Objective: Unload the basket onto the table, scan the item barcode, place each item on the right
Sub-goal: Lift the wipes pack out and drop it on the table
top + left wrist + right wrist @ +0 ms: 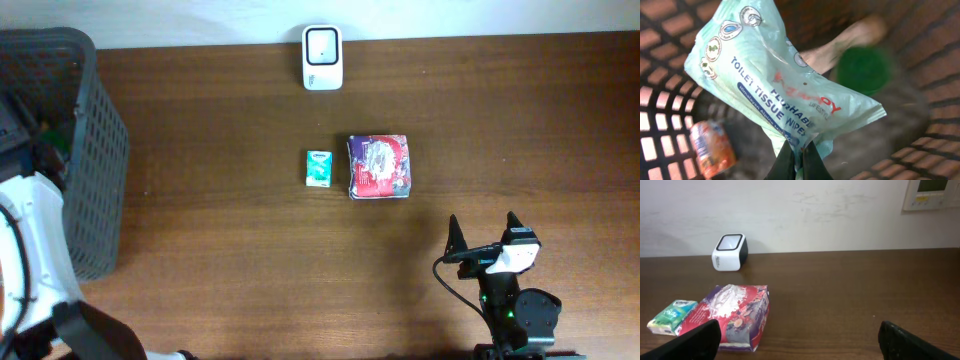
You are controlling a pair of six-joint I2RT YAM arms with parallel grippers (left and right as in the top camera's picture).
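Looking through the left wrist camera, you get what the overhead view hides. The left gripper is down inside the basket, its fingers pressed together on the lower edge of a pale green wipes pack. An orange packet and a blurred green round thing lie lower in the basket.

Overhead shows you the basket's outside and only a little of its inside, far left of the scanner, with the arm over its rim.

Right gripper: fingers spread wide, nothing between them, well off to the front right of the scanner.

A small green box and a red packet lie side by side in front of the scanner, with a narrow gap between them. Bare table runs from them to the basket.
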